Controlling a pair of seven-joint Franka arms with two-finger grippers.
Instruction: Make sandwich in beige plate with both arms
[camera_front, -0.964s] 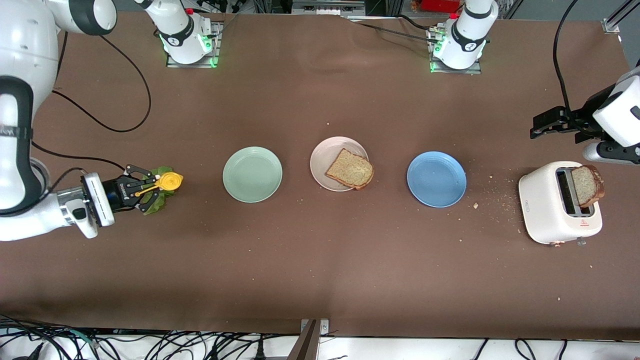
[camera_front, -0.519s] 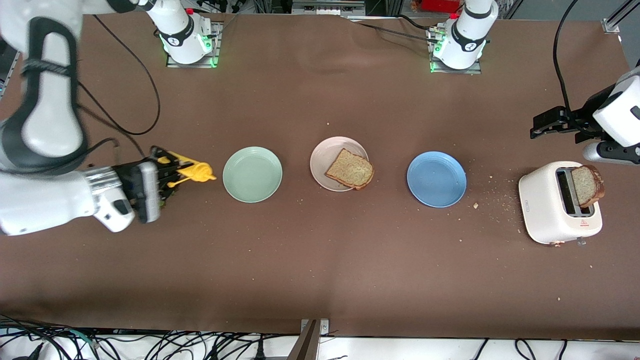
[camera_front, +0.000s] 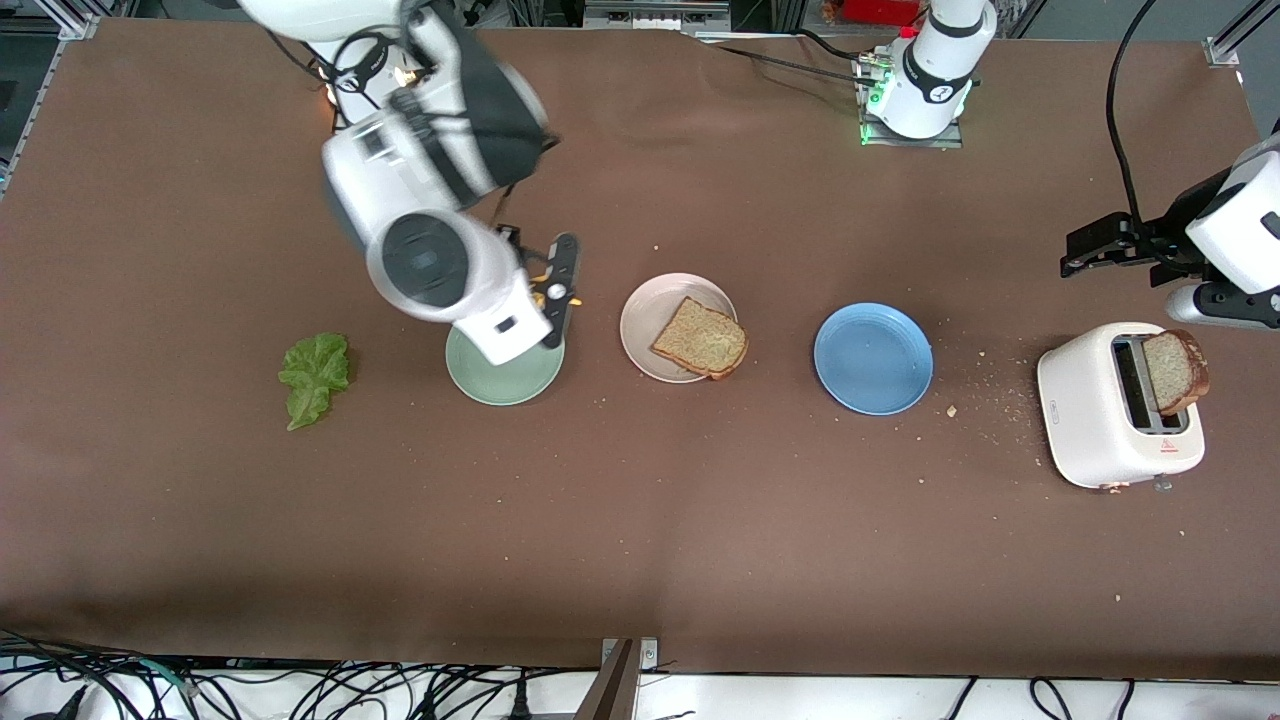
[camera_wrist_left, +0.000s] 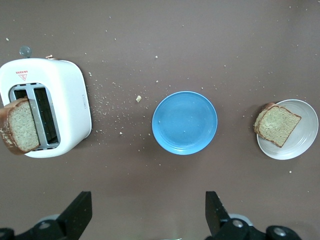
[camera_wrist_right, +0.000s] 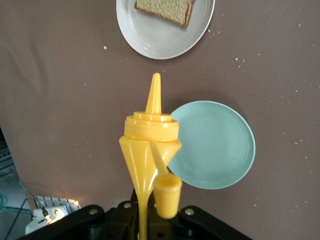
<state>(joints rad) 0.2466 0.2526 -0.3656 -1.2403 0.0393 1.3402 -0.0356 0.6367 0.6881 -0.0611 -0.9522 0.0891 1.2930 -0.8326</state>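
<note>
Mid-height, toward the right arm's end: lettuce leaf (camera_front: 314, 378), flat on the tabletop (camera_front: 640, 540). Next along, mint-green plate (camera_front: 500, 388), partly covered by the right arm. Above its rim, right tool (camera_front: 545, 290), clamped narrow on a yellow squeeze bottle (camera_wrist_right: 150, 145). Frame centre: beige plate (camera_front: 648, 330) carrying one toast slice (camera_front: 700, 337) overhanging its rim. Then blue plate (camera_front: 873, 358). Toward the left arm's end: white toaster (camera_front: 1090, 420) with a second slice (camera_front: 1175, 370) poking out. Just above it in frame, left tool (camera_front: 1085, 255), spread wide, holding nothing, waiting.
</note>
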